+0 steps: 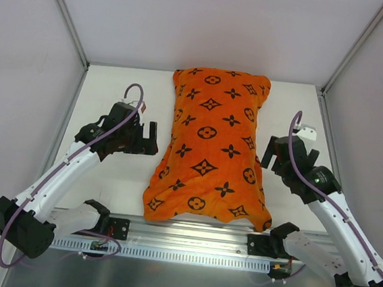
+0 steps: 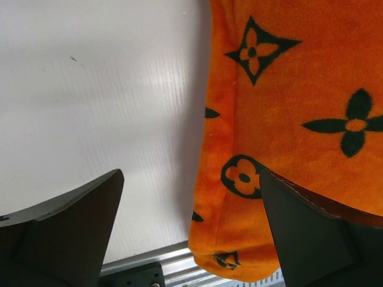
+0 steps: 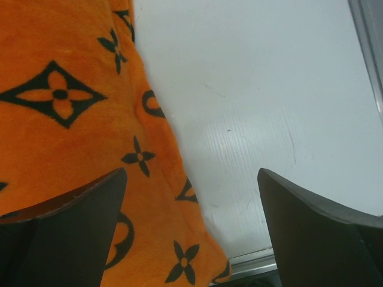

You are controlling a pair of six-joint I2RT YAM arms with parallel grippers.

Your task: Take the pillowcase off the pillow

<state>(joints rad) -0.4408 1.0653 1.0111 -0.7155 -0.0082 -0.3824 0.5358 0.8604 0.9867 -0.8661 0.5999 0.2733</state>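
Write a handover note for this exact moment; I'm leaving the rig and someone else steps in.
The left gripper is open and empty, beside the left edge of the pillowcase.
The right gripper is open and empty, beside its right edge.
The pillowcase lies lengthwise in the middle of the table, plump, its near end at the front rail. No white of the pillow shows, so it seems fully inside.
Done: nothing visible yet.
Left: grip the pillowcase and draw it off the pillow.
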